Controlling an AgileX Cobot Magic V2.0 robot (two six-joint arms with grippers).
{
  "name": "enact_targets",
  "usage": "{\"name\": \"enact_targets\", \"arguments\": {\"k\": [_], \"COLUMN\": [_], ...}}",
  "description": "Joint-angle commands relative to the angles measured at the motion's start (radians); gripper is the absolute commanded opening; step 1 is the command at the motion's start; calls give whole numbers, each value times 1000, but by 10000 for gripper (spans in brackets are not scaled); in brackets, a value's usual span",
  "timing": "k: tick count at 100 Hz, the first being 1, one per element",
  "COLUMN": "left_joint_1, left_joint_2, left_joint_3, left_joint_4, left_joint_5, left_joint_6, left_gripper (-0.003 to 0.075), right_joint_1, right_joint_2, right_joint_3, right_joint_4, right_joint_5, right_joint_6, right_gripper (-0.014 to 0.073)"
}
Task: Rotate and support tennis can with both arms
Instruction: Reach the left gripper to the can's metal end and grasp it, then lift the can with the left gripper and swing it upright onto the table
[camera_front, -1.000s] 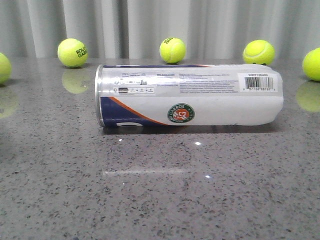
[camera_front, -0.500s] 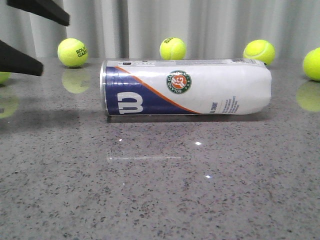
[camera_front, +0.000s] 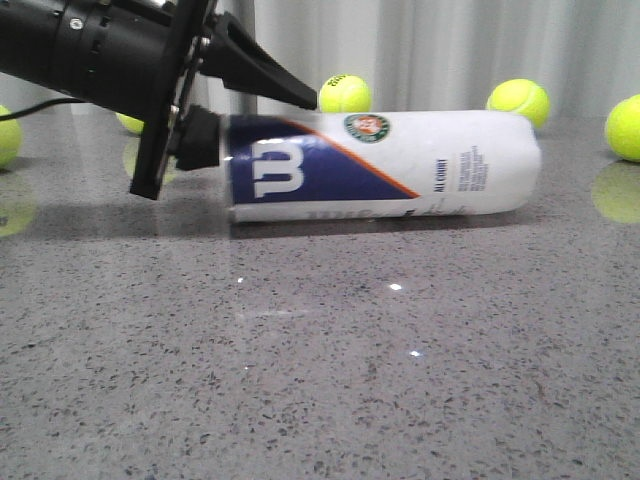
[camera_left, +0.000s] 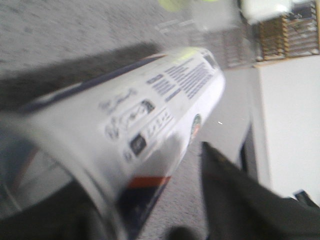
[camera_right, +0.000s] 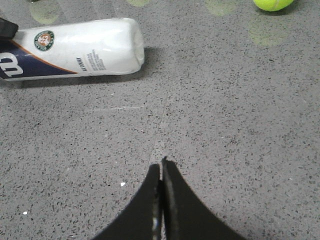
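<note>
Tennis can (camera_front: 385, 165) lies on its side on the table (camera_front: 320, 380). Left gripper (camera_front: 215, 95) straddles its rim end, jaws spread; actual contact likely, blur hides it. Right gripper (camera_right: 161, 172) closed, empty, well apart. Grasping stage; next, left arm lifts the can.

Grey speckled stone table (camera_front: 330, 380), glossy w/ light glints; pale curtain (camera_front: 430, 50) behind.

Tennis can (camera_front: 385, 165) lying on table (camera_front: 320, 380); tennis balls (camera_front: 345, 94) behind.

front view low across table; wrist views share the tennis can (camera_front: 385, 165)
</note>
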Motion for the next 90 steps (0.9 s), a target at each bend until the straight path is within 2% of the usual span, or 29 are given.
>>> {"name": "enact_targets", "arguments": {"k": [1, 5, 20, 28, 49, 58, 73, 90], "left_joint_1": [-7, -7, -5, -5, -5, -5, -5, -5], "left_joint_2": [-34, -34, -34, -48, -161, -233, -350, -423], "left_joint_3": [-35, -35, -36, -39, -85, -135, -261, -436], "left_joint_4": [-94, -108, -186, -212, -151, -1, 393, 719], "left_joint_5": [103, 114, 215, 217, 213, 177, 126, 213], "left_joint_6": [8, 18, 71, 98, 148, 103, -112, -339], "left_gripper": [56, -20, -18, -19, -19, -19, -19, -19], "right_joint_1": [-5, -5, -5, -5, -5, -5, -5, -5], "right_joint_2": [12, 12, 12, 12, 12, 12, 12, 12], "right_joint_3": [-22, -22, -22, -22, -22, -22, -22, -22], "right_joint_4": [-9, -9, -9, -9, -9, -9, -9, -9], "right_joint_5": [-65, -65, -65, -65, -65, -65, -65, -65], "right_joint_6": [-2, -2, -2, -2, -2, -2, -2, -2], "right_gripper": [-68, -68, -68, -68, -68, -68, -68, -68]}}
